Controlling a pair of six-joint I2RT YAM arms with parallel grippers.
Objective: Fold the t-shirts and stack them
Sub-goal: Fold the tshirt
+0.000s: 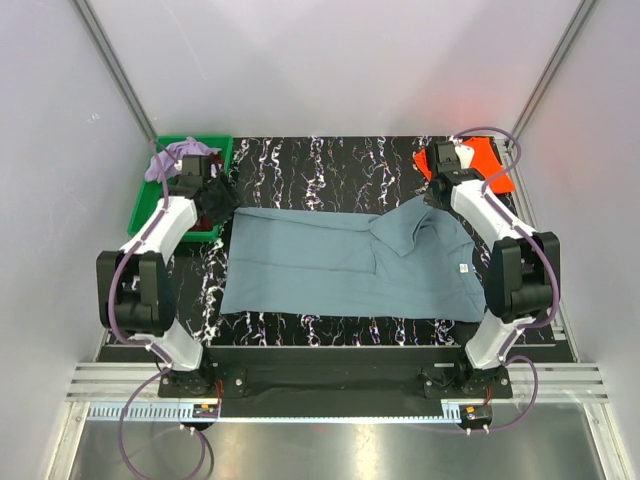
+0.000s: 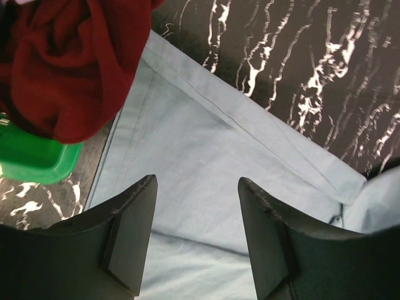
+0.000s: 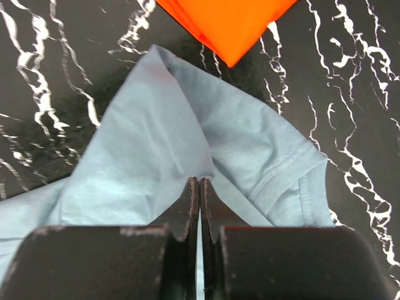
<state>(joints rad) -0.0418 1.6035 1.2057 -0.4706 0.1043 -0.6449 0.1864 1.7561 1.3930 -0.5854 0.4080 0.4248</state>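
Pinching a tented fold at the far right of the blue shirt (image 1: 340,262), the right claw (image 3: 200,186) is clamped, likely to fold it over. Over the shirt's far-left corner on the worktop (image 1: 300,160), the left claw (image 2: 197,184) hangs apart.

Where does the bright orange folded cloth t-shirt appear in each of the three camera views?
Top external: the bright orange folded cloth t-shirt lies in the upper right of the picture.
Left wrist: it is not in this picture.
Right wrist: the orange t-shirt is at the top edge, centre, one corner pointing down.
Shared landmark: the dusty blue-grey cloth t-shirt shows in all three.
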